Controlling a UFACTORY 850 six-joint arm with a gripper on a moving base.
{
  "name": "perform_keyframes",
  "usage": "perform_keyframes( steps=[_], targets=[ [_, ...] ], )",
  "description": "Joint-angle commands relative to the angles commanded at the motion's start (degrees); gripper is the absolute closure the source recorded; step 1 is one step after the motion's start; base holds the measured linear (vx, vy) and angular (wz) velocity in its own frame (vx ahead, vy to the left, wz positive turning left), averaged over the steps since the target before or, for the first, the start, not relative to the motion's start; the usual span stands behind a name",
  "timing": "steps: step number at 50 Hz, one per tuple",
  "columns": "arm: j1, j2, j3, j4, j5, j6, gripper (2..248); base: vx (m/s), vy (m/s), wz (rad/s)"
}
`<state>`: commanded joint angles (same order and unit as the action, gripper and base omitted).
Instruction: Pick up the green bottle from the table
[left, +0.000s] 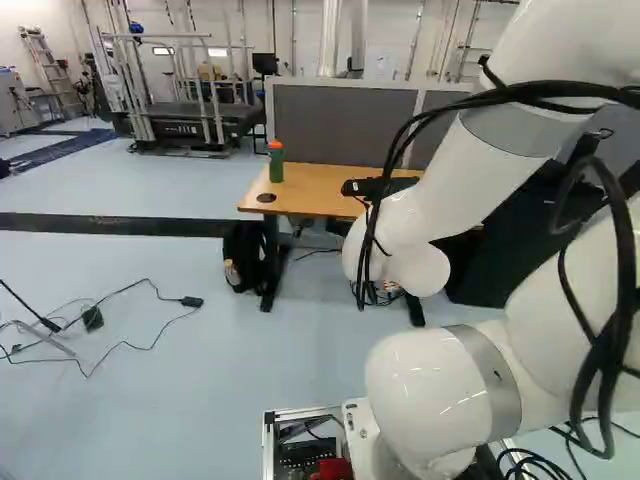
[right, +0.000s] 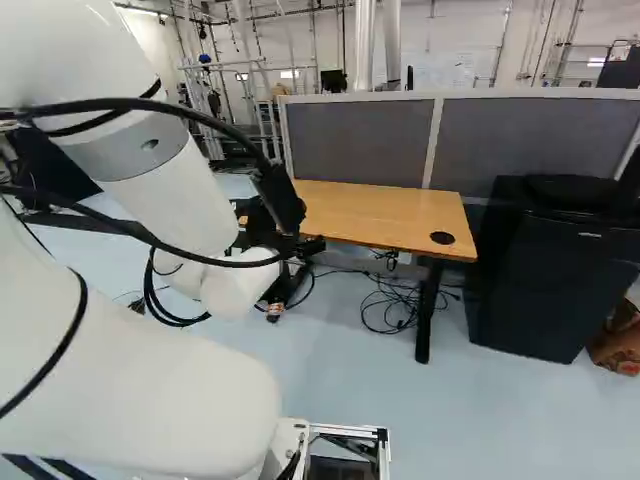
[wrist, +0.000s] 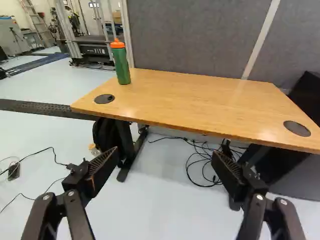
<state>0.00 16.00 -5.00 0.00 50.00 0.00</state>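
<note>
- 1 green sports bottle (wrist: 122, 66), upright, far L end of wooden table (wrist: 195, 100)
- Gripper (wrist: 165, 156) spread wide, empty, well apart from it
- Pickup not done; prob. TBD: reach, grip & lift

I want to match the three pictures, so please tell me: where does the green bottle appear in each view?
Left base view: green bottle left of centre, on the table's left end.
Right base view: not visible.
Wrist view: ahead of the gripper, just beyond one round table insert.
Shared landmark: grey partition behind the table.
</note>
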Motion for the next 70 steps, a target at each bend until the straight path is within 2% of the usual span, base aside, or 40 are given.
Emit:
perform_keyframes(
  steps=[49, 70],
  targets=[
    [0.00, 0.00, 0.00, 0.00, 0.00, 0.00, 3, 0.112, 0.040, 0.181],
    [0.00, 0.00, 0.00, 0.00, 0.00, 0.00, 3, 0.183, 0.001, 0.023]
  ],
)
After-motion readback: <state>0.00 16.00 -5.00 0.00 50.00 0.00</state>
